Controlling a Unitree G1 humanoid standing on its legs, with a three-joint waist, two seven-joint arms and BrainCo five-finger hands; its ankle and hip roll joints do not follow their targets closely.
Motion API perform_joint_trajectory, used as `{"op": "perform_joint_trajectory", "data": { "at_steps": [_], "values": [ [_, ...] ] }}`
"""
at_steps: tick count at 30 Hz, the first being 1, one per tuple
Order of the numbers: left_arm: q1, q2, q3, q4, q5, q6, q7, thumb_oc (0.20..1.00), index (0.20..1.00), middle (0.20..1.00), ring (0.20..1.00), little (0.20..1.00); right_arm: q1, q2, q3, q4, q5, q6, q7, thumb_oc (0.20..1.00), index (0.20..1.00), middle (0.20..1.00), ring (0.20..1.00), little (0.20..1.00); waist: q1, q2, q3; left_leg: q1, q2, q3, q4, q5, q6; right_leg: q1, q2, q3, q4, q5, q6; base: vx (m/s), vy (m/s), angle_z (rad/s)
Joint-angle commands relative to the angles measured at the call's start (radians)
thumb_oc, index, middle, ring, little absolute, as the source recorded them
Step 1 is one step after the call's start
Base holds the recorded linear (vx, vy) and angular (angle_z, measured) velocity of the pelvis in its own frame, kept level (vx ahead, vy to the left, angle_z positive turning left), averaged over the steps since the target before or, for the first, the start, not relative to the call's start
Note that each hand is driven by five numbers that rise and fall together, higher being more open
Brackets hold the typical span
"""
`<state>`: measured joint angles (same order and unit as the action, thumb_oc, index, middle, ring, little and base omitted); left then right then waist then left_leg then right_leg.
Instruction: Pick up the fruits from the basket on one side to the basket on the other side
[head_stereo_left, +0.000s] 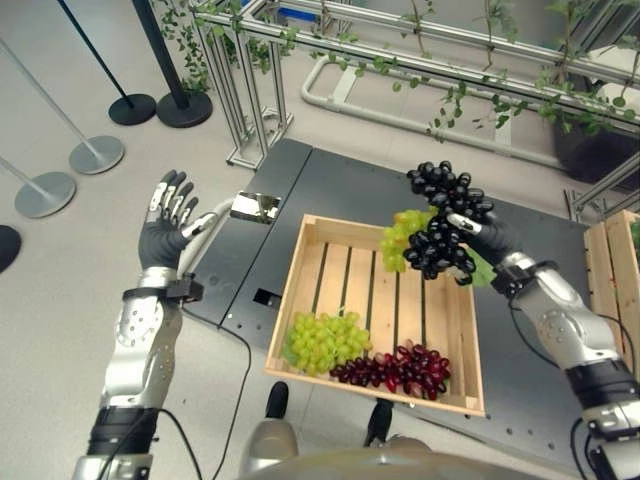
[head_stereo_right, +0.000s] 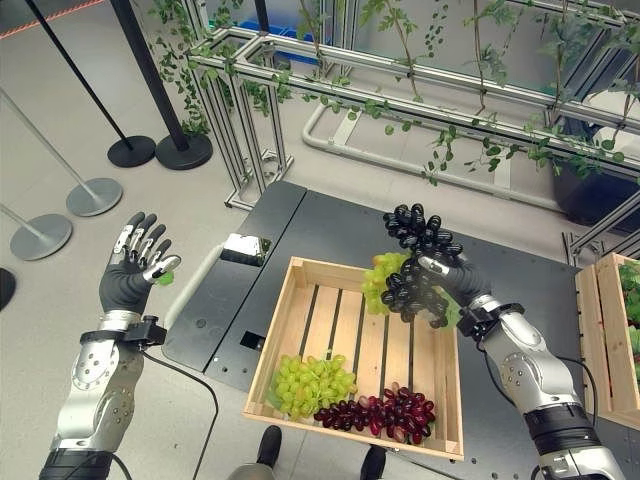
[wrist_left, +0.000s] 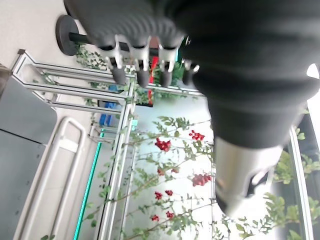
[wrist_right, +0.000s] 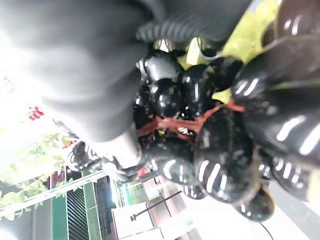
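Observation:
My right hand (head_stereo_left: 497, 240) is shut on a bunch of black grapes (head_stereo_left: 445, 215), held in the air over the far right corner of the wooden crate (head_stereo_left: 474, 340). Up close, the black grapes (wrist_right: 220, 150) press against the hand's fingers (wrist_right: 117, 142). Inside the crate lie green grapes (head_stereo_left: 322, 340) at the front left and red grapes (head_stereo_left: 400, 368) at the front middle. Another green bunch (head_stereo_left: 398, 240) hangs in the air at the far right, partly hidden by the black one. My left hand (head_stereo_left: 165, 225) is raised over the floor to the left, its fingers (wrist_left: 142, 65) straight and holding nothing.
The crate rests on a dark platform (head_stereo_left: 300, 190). A second wooden crate (head_stereo_left: 612, 250) stands at the right edge. An aluminium frame (head_stereo_left: 255, 90) with vines runs along the back. Stanchion bases (head_stereo_left: 95, 153) stand on the floor at the far left.

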<state>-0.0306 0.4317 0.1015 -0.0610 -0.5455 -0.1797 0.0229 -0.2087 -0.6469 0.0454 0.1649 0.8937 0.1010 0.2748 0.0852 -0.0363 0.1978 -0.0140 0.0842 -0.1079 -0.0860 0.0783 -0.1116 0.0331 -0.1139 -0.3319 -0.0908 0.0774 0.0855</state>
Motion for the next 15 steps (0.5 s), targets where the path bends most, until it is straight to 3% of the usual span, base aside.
{"op": "perform_joint_trajectory", "data": {
  "at_steps": [1,10,13,15],
  "values": [
    [0.028,0.045,0.01,-0.03,-0.026,-0.012,-0.028,1.0,1.0,1.0,1.0,1.0,-0.035,-0.024,-0.076,-0.08,0.013,-0.101,0.017,0.2,0.2,0.2,0.2,0.2,-0.007,-0.035,-0.101,-0.002,-0.042,0.01,0.031,-0.078,0.035,0.011,-0.021,0.003,0.126,-0.153,0.058,0.0,0.0,0.0],
    [0.098,0.209,-0.028,-0.069,-0.159,0.085,-0.198,1.0,1.0,1.0,1.0,1.0,-0.045,-0.074,-0.075,-0.142,-0.065,-0.109,0.007,0.2,0.2,0.2,0.2,0.2,-0.01,-0.026,-0.122,0.018,-0.045,0.018,0.017,-0.077,0.039,0.033,-0.019,0.004,0.099,-0.141,0.06,0.0,0.002,-0.01],
    [0.105,0.213,-0.026,-0.073,-0.158,0.087,-0.199,1.0,1.0,1.0,1.0,1.0,-0.043,-0.028,-0.07,-0.146,-0.047,-0.113,0.004,0.2,0.2,0.2,0.2,0.2,-0.008,-0.027,-0.124,0.022,-0.046,0.018,0.014,-0.077,0.041,0.037,-0.018,0.004,0.092,-0.139,0.06,0.0,0.005,-0.03],
    [0.096,0.21,-0.025,-0.061,-0.155,0.086,-0.192,1.0,1.0,1.0,1.0,1.0,-0.056,-0.042,-0.051,-0.162,-0.134,-0.117,0.003,0.2,0.2,0.2,0.2,0.2,-0.004,-0.026,-0.127,0.023,-0.047,0.02,0.012,-0.075,0.041,0.039,-0.018,0.005,0.088,-0.135,0.06,0.0,0.009,-0.04]
  ]
}}
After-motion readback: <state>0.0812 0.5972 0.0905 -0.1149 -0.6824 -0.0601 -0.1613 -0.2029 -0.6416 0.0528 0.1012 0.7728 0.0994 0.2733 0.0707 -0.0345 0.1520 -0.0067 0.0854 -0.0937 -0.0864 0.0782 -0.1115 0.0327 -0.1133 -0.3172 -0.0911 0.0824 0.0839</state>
